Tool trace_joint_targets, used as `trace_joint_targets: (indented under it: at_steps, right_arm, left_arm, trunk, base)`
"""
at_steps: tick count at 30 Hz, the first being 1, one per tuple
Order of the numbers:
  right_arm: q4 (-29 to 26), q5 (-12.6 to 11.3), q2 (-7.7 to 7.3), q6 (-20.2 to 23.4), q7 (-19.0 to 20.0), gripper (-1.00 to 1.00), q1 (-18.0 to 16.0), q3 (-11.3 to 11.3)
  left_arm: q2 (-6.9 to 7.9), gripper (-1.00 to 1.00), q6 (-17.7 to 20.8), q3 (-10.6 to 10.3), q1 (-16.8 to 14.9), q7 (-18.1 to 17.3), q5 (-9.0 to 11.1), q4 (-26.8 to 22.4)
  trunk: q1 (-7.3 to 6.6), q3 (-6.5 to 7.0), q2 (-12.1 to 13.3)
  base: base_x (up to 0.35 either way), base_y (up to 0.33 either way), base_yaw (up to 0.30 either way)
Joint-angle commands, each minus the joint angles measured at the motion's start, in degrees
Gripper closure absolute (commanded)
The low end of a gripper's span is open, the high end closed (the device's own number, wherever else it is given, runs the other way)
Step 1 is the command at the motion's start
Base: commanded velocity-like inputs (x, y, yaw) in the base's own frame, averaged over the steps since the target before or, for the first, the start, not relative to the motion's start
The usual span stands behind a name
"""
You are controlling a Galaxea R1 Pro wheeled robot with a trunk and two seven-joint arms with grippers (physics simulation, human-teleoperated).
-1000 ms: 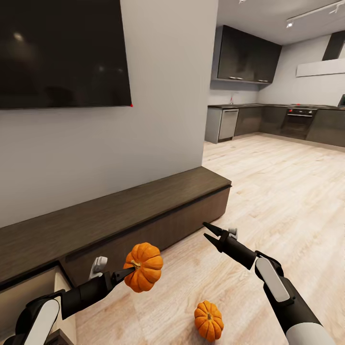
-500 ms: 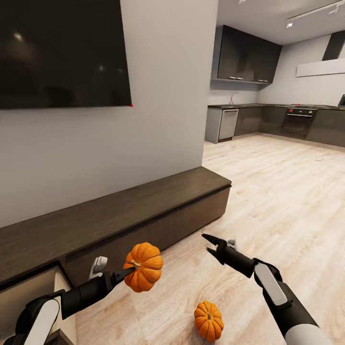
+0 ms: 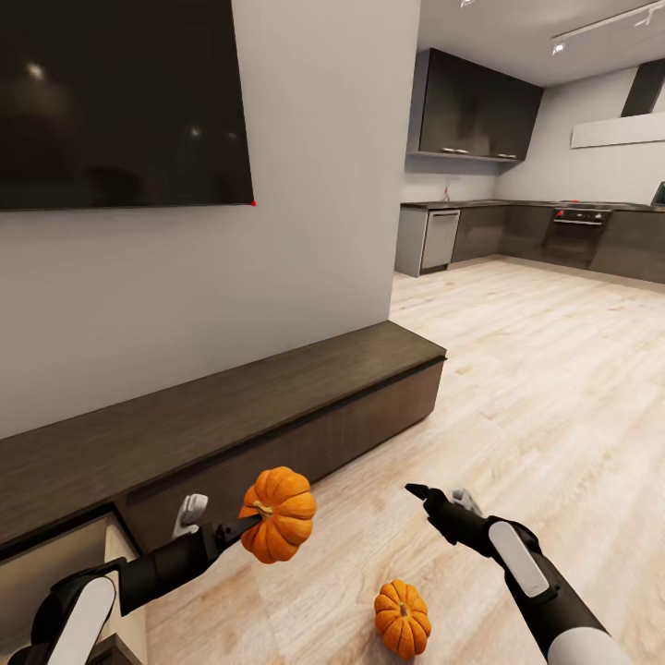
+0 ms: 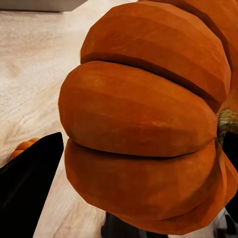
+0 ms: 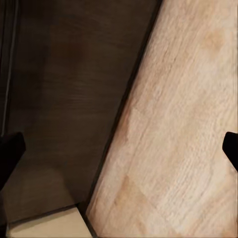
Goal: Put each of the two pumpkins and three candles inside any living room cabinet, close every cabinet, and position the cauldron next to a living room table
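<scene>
I see a wide wood floor (image 3: pixel 536 369) with lots of open room on my right, running back to the kitchen. On my left a white wall (image 3: pixel 314 231) holds a big black TV (image 3: pixel 120 102). Under it sits the long dark cabinet (image 3: pixel 231 416), low against the wall. Its near end is open beside my left arm, and its far end stops at the wall's corner. My left gripper (image 3: pixel 247 523) has its jaws clamped on the big pumpkin (image 3: pixel 279 515), up in the air just in front of the cabinet. My right gripper (image 3: pixel 417 493) hangs over bare floor with its jaws apart. The small pumpkin (image 3: pixel 402 618) sits on the floor between my arms.
</scene>
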Motion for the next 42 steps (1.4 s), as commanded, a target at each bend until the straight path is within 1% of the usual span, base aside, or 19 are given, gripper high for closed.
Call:
trace_joint_targets:
  at_steps: [1,4,7,8,10,11,12,14,16,20,22,23,26,31,34,36,37,38,42]
  right_arm:
    - [0.33,0.0,-0.05,-0.29,0.0,-1.0,-0.02,0.03]
    - [2.16,0.17,-0.09,-0.78,0.15,-1.0,-0.04,0.06]
    - [3.38,0.26,-0.13,-0.99,0.32,-1.0,-0.03,0.12]
    - [3.7,0.3,-0.15,-1.07,0.37,-1.0,-0.02,0.17]
    - [3.99,0.37,-0.12,-1.13,0.45,-1.0,0.0,0.34]
    - [4.16,1.08,0.0,-1.46,0.5,-1.0,0.01,1.26]
    - [4.21,1.46,0.03,-1.69,0.51,-1.0,0.02,1.6]
    - [4.29,3.05,0.11,-2.8,0.61,-1.0,0.03,2.88]
    - [4.29,4.05,0.19,-3.51,1.4,-1.0,0.02,3.67]
    - [4.29,4.78,0.23,-3.96,3.59,-1.0,0.03,4.13]
    - [4.29,5.36,0.24,-4.07,4.8,-1.0,0.03,4.21]
    - [4.3,6.25,0.24,-4.13,5.73,-1.0,0.03,4.21]
    - [4.39,7.41,0.24,-4.17,6.55,-1.0,0.04,4.21]
    - [4.54,7.89,0.3,-4.21,6.88,-1.0,0.03,4.21]
    - [5.56,7.95,0.28,-4.87,6.93,-1.0,0.04,4.18]
    - [7.11,7.98,0.26,-5.79,6.94,-1.0,0.04,4.09]
    - [7.49,7.98,0.26,-5.93,6.94,-1.0,0.04,4.08]
    - [8.11,8.01,0.24,-6.12,6.98,-1.0,0.04,4.06]
    - [9.03,8.05,0.17,-6.4,7.01,-1.0,0.04,4.04]
  left_arm:
    - [0.02,1.0,0.3,-0.02,-0.02,-0.24,-0.08,-0.05]
    - [0.06,1.0,0.33,-0.14,-0.02,-0.32,0.01,-0.11]
    - [0.08,1.0,0.35,-0.17,-0.03,-0.34,0.18,-0.13]
    - [0.16,1.0,0.35,-0.18,-0.04,-0.34,0.57,-0.13]
    - [0.31,1.0,0.38,-0.23,-0.03,-0.35,1.69,-0.14]
    - [0.5,1.0,0.42,-0.26,-0.03,-0.33,3.8,-0.18]
    - [0.56,1.0,0.42,-0.26,-0.02,-0.32,4.34,-0.19]
    - [0.76,1.0,0.63,-0.24,-0.03,-0.34,6.16,-0.23]
    - [0.92,1.0,0.83,-0.21,-0.01,-0.38,7.08,-0.38]
    - [1.61,1.0,0.95,-0.43,0.0,-0.5,7.78,-0.56]
    - [1.91,1.0,1.0,-0.94,0.0,-1.07,8.41,-0.61]
    - [2.08,1.0,1.03,-1.61,0.0,-2.24,9.13,-0.64]
    - [2.17,1.0,1.05,-2.63,0.0,-3.95,9.66,-0.66]
    - [2.14,1.0,1.05,-4.86,-0.01,-4.86,9.99,-0.67]
    - [2.04,1.0,1.03,-7.12,-0.02,-5.04,10.07,-0.67]
    - [1.81,1.0,0.99,-9.42,-0.04,-5.07,10.07,-0.67]
    - [1.75,1.0,0.99,-10.0,-0.03,-5.08,10.08,-0.67]
    - [1.62,1.0,0.96,-11.11,-0.05,-5.08,10.07,-0.67]
    - [1.33,1.0,0.9,-13.57,-0.07,-5.1,10.09,-0.67]
  trunk:
    - [-0.01,-0.05,-0.02]
    - [-0.01,-0.05,-0.02]
    - [0.06,-0.72,-0.06]
    - [0.09,-0.94,-0.08]
    - [0.14,-1.38,-0.1]
    - [0.17,-1.6,-0.12]
    - [0.19,-1.83,-0.13]
    - [0.24,-2.27,-0.16]
    - [0.3,-2.71,-0.18]
    - [0.4,-3.6,-0.24]
    - [0.45,-4.04,-0.26]
    - [0.48,-4.26,-0.28]
    - [0.55,-4.93,-0.32]
    - [0.68,-6.03,-0.38]
    - [0.76,-6.7,-0.42]
    - [0.81,-7.14,-0.45]
    - [0.84,-7.36,-0.46]
    - [0.86,-7.59,-0.48]
    - [0.97,-8.47,-0.53]
  base:
    - [0.0,0.0,0.0]
    - [0.0,0.0,0.0]
    - [0.0,0.0,0.0]
    - [0.0,0.0,0.0]
    - [0.0,0.0,0.0]
    - [0.0,0.0,0.0]
    - [0.0,0.0,0.0]
    - [0.0,0.0,0.0]
    - [0.0,0.0,0.0]
    - [0.0,0.0,0.0]
    - [0.0,0.0,0.0]
    - [0.0,0.0,0.0]
    - [0.0,0.0,0.0]
    - [0.0,0.0,0.0]
    - [0.0,0.0,0.0]
    - [0.0,0.0,0.0]
    - [0.0,0.0,0.0]
    - [0.0,0.0,0.0]
    - [0.0,0.0,0.0]
